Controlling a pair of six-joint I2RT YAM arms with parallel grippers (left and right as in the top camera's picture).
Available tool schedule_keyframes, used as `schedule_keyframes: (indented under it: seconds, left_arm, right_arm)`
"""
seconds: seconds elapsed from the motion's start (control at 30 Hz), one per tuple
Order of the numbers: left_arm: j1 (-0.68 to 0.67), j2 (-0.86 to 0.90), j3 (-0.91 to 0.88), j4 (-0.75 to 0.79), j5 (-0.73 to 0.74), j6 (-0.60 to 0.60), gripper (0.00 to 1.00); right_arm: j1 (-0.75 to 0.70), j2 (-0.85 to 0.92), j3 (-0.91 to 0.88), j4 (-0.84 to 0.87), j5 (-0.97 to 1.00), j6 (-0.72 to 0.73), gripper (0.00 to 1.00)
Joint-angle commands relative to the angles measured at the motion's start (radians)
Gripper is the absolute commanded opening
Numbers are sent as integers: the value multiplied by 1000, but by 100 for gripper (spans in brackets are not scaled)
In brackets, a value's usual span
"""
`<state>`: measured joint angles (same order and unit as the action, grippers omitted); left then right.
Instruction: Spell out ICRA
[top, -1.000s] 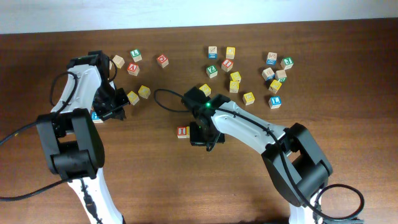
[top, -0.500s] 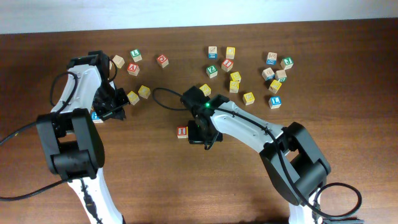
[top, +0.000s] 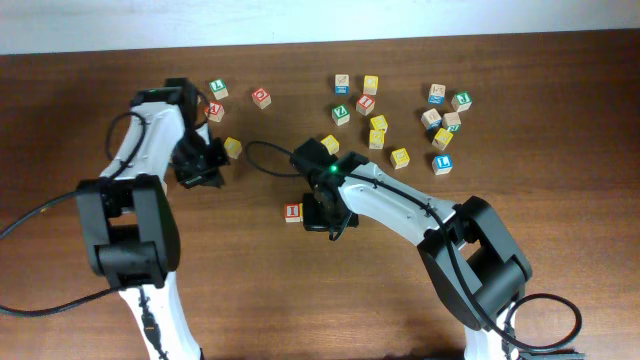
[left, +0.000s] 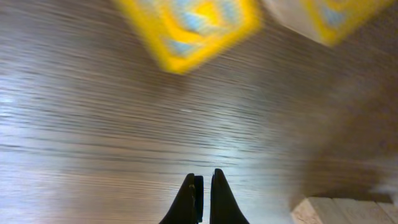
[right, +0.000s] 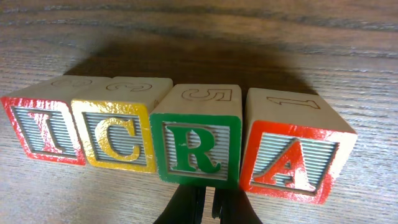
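Note:
In the right wrist view the four cubes stand side by side in one row on the wood: red I (right: 46, 130), yellow C (right: 115, 134), green R (right: 196, 146), red A (right: 292, 158). My right gripper (right: 203, 205) is shut and empty, its tips just in front of the R cube. In the overhead view only the I cube (top: 293, 212) shows beside the right gripper (top: 325, 218); the arm hides the other three. My left gripper (top: 203, 170) is shut and empty (left: 202, 186) over bare table, near a yellow cube (top: 232, 148).
Several spare cubes lie scattered along the back: a red one (top: 261, 97), a green one (top: 217, 89), a cluster at the back right (top: 378, 125) and a blue one (top: 442, 163). The row of four cubes lies to the right of the left fingers.
My left arm has swung to the right, toward the yellow cubes. The right arm and the row of four cubes have not moved.

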<state>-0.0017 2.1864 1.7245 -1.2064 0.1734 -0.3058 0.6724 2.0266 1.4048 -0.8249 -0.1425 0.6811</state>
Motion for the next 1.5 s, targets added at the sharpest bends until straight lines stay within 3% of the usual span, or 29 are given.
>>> schedule_keyframes:
  seconds: [0.0,0.57,0.77,0.87,1.0,1.47]
  left_arm:
    - [-48,7,18,14,21,19,0]
    - [-69,7,18,17,21,19,0]
    - [-70,7,17,8,21,19,0]
    - [-73,7,6,-40,21,19,0]
    - [-103,7,-74,-35,21,19,0]
    - [-133,7,-117,-1,21,15,0]
  right_arm:
    - [0,11,-6,3,25,8,4]
    - [1,9,0,15,-8,12,4]
    - [-20,-14,150,-238,2,-38,4]
    - [-108,-8,148,-270,66,-75,4]
    - [-187,-5,113,-271,64,-101,4]
    - [-187,-4,38,-81,-86,-97,4]
